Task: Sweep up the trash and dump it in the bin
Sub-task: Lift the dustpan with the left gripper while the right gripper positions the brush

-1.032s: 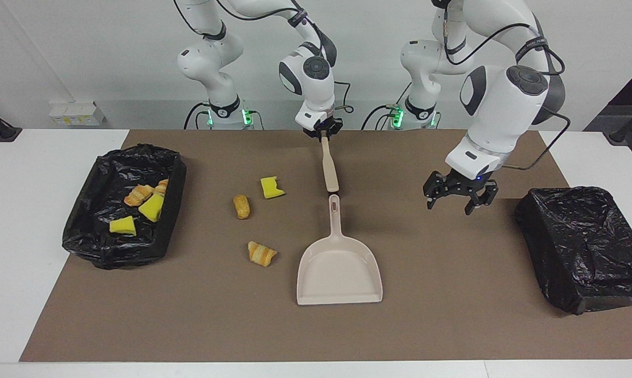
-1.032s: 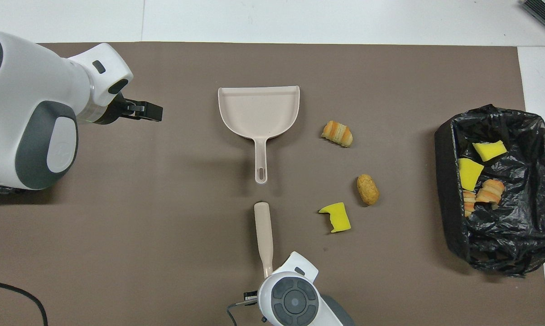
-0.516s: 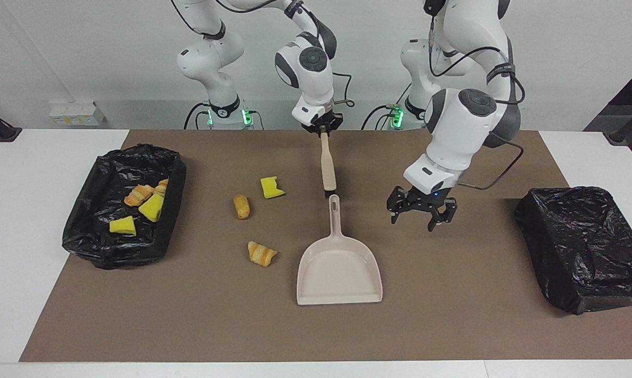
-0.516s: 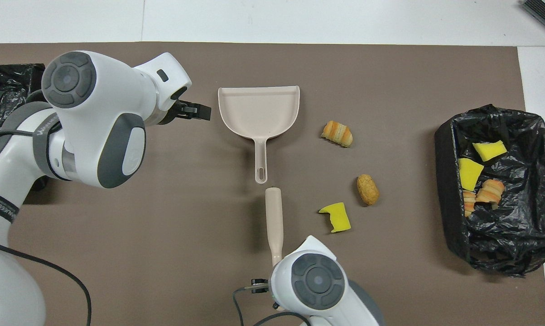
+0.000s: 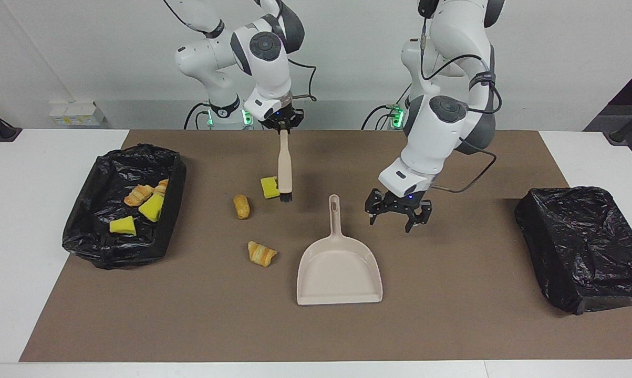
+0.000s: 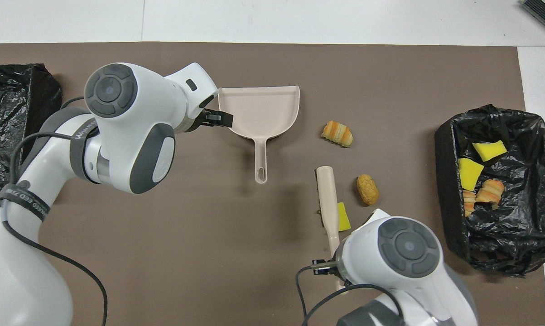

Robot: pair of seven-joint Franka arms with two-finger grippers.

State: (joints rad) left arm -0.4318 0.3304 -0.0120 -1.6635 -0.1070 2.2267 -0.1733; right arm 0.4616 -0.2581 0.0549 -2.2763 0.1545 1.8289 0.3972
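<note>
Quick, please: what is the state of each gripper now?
Left gripper: open, holding nothing, near the dustpan's rim.
Right gripper: shut on the brush.

I log the dustpan (image 5: 339, 270) mid-mat, its handle toward the robots. A croissant piece (image 5: 261, 253) and a bread bit (image 5: 241, 206) lie toward the right arm's end of it. The brush (image 5: 284, 168) hangs over a sponge chunk (image 5: 269, 187). The bin (image 5: 84, 231) at that end holds four pieces. I list a second bin (image 5: 583, 252) at the left arm's end.
</note>
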